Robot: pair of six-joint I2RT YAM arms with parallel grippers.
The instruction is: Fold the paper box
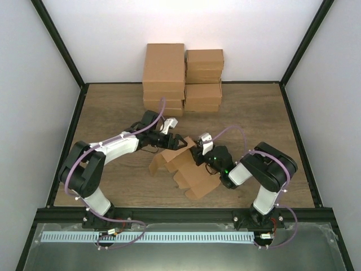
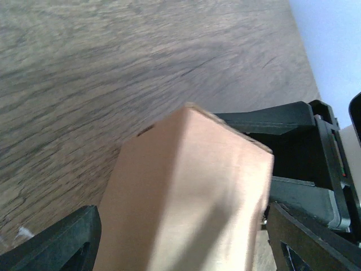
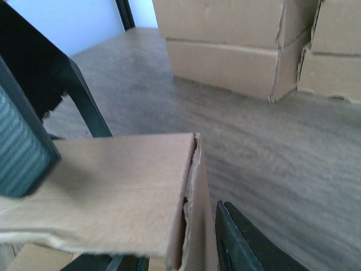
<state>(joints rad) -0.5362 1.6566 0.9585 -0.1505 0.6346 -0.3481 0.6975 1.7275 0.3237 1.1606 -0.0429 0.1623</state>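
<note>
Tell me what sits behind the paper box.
Behind the paper box stretches wooden table, then two stacks of cartons at the back wall. Whatever lies behind them is covered.

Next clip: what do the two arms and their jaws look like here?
Left arm and right arm: black rounded joints, white link shells, looping purple cables. A green light glows near the right wrist. Jaws are flat black plastic.

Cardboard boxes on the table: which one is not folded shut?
The paper box lying mid-table, its flaps spread open; the stacked boxes by the back wall are all closed.
</note>
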